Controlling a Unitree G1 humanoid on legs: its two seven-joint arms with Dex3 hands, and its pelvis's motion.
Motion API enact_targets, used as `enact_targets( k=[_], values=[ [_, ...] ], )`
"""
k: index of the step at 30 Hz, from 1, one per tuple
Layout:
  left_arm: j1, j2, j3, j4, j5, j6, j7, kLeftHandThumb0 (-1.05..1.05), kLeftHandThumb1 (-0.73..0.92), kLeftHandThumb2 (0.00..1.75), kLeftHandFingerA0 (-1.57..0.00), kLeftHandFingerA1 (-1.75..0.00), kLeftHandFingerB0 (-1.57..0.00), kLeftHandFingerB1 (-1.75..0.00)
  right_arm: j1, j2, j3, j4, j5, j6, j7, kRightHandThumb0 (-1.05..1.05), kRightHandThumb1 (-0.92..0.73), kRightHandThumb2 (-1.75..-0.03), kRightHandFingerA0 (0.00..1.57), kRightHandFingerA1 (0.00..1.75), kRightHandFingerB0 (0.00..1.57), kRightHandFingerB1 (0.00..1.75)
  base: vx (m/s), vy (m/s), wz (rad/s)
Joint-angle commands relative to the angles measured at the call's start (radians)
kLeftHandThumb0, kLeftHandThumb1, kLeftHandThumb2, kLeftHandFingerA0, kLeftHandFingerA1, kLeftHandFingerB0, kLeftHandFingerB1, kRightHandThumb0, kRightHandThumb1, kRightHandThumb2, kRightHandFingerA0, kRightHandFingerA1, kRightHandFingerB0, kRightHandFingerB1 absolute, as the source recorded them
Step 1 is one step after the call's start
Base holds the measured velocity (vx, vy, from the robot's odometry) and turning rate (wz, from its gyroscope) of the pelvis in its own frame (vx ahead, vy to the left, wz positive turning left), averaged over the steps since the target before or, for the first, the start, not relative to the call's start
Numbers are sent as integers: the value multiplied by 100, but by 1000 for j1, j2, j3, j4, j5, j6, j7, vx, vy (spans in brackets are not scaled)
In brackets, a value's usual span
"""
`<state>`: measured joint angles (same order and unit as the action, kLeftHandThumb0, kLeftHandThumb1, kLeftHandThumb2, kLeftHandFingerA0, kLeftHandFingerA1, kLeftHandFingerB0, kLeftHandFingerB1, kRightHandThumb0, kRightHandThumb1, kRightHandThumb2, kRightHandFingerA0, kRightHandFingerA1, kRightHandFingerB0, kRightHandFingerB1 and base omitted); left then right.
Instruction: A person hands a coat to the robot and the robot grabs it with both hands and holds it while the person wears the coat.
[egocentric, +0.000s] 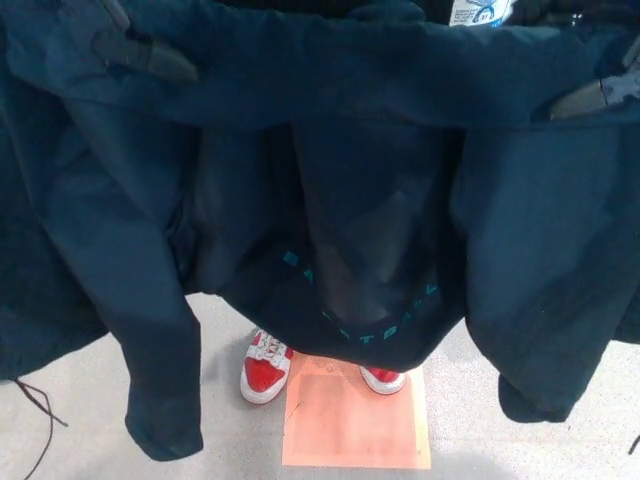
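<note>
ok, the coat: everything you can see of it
The coat is dark navy, of smooth, slightly shiny fabric, hanging spread open across nearly the whole view. Teal lettering curves along its lower inner hem. Both sleeves dangle at the sides. The left hand and right hand grip its top edge. A person's red-and-white sneakers show beneath it.

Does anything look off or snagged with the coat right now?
Nothing stands out. The dark blue coat hangs spread open between the left robot hand and right robot hand, both sleeves dangling free. The person's red and white shoes stand beyond it, by the orange floor square.
</note>
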<state>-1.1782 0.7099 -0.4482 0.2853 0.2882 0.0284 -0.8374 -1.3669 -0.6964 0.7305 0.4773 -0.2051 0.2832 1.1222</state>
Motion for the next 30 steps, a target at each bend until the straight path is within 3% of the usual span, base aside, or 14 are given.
enact_targets(
  k=[1,2,5,8,9,17,20,21,22,25,26,27,29,30],
  values=[
    [-20,-27,-56,27,-47,269,-326,-80,49,84,-14,-41,-4,-23,-47,38,83,77,-65,92,312,-84,-53,-69,14,39,8,25,0,0,0],
    [-17,-29,-56,24,-46,271,-328,-80,48,83,-11,-39,-6,-24,-44,37,82,78,-68,89,309,-38,-28,-91,1,50,0,48,0,0,0],
    [-3,-42,-60,4,-38,304,-332,-37,20,86,-1,-48,0,-49,-35,24,90,59,-95,70,300,-81,-53,-86,15,46,4,25,0,0,0],
    [5,-54,-69,-6,-23,302,-334,-80,56,59,-27,-33,-7,-23,-16,8,86,43,-111,53,291,-38,-29,-92,1,49,0,49,0,0,0],
    [9,-61,-70,-9,-20,315,-335,-85,50,83,-27,-44,-6,-20,-11,7,82,50,-115,41,294,-79,-51,-86,16,47,4,27,0,0,0],
    [42,-79,-56,-24,-9,314,-337,-79,47,79,-19,-42,-15,-36,16,-1,62,53,-155,14,312,-80,-52,-87,42,55,9,33,0,0,0],
    [62,-78,-53,-26,16,267,-303,-78,59,59,-51,-39,-41,-34,39,-9,39,44,-170,-48,276,-80,-68,-61,51,42,25,30,0,0,0],
    [82,-75,-49,-39,29,236,-268,-81,60,71,-102,-64,-79,-50,62,-17,25,29,-181,-82,226,-78,-85,-66,80,45,83,47,0,0,0],
    [124,-72,-43,-74,66,190,-187,-76,72,110,-105,-74,-96,-69,117,-30,-12,-10,-196,-128,109,-67,-92,-70,112,58,112,80,0,0,0],
    [189,-80,-19,-130,105,166,-73,-68,88,67,-120,-54,-110,-71,225,-34,-109,-82,-204,-150,-70,-60,-92,-72,121,61,96,85,0,0,0],
    [226,-80,-5,-159,121,141,-14,-53,92,70,-119,-91,-96,-99,301,-29,-177,-118,-190,-190,-203,-50,-92,-72,65,66,62,49,0,0,0],
    [253,-79,2,-178,140,114,40,-44,92,68,-87,-85,-79,-80,347,-28,-218,-140,-185,-220,-277,-42,-79,-112,50,63,43,57,0,0,0],
    [293,-73,8,-193,177,49,134,-37,91,67,-65,-60,-67,-56,398,-33,-250,-159,-200,-281,-365,-32,-71,-111,69,74,52,64,0,0,0],
    [318,-70,16,-189,191,6,193,-37,87,67,-65,-156,-59,-118,428,-36,-264,-169,-221,-315,-428,-38,-91,-66,80,106,75,71,0,0,0]
  ],
)
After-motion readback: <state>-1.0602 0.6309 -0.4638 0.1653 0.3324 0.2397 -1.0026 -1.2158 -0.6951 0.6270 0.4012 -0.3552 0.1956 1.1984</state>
